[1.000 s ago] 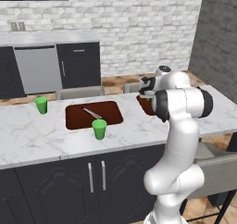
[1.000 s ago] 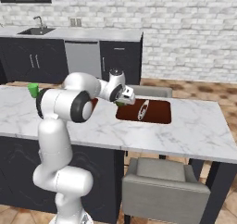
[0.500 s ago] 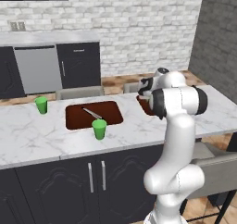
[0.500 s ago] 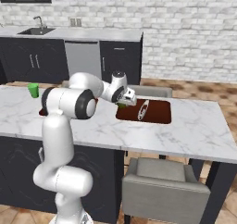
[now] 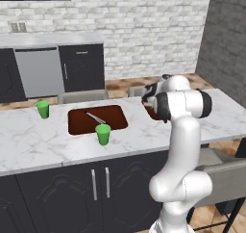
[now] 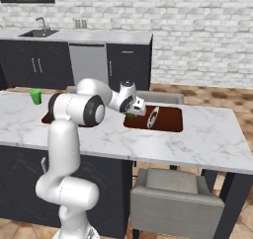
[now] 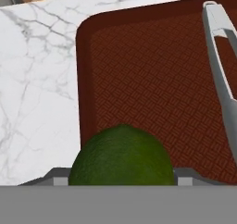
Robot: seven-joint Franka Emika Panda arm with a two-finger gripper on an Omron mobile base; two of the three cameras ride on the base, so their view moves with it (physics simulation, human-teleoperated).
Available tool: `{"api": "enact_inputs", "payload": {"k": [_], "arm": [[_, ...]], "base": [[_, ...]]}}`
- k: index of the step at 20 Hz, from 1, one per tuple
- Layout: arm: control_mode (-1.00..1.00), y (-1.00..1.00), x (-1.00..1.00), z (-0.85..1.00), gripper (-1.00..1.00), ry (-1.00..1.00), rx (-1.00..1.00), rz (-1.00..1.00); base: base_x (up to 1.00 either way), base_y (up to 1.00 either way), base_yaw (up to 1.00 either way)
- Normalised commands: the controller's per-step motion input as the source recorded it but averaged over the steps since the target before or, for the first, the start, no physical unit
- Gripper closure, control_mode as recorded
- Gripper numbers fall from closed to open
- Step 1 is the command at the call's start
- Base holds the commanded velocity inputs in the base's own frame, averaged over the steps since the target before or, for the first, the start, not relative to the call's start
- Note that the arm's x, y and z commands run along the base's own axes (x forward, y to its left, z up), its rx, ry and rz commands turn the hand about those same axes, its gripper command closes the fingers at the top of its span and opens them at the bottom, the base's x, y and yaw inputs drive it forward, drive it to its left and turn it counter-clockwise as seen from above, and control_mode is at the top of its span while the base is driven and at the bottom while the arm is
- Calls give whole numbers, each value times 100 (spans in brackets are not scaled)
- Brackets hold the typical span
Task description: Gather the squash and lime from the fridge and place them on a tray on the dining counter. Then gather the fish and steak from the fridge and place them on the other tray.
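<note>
- White marble surface [image 6: 197, 139] stretches under me.
- Dark red tray [image 7: 152, 75] lies on it, silvery tongs [image 7: 222, 65] along one side.
- My fingers [image 6: 132, 109] clasp the green lime [image 7: 121, 156] just above the tray's near edge.

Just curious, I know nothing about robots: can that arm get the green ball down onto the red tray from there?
Probably yes. The gripper holds the lime right above the tray's bare floor; the silver utensil lies off to one side.
</note>
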Motion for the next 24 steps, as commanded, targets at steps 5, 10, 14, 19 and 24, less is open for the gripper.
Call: {"api": "enact_inputs", "payload": {"k": [5,10,14,19,24], "arm": [[-100,0,15,-23,100,0,0,0],[-100,-3,19,-21,100,0,0,0],[-100,-11,8,-19,100,-1,0,0],[-100,-4,13,-16,-100,-3,-1,0],[-100,-4,2,-3,-100,-6,0,0]], "base": [[0,0,0],[0,0,0],[0,0,0],[0,0,0],[0,0,0]]}}
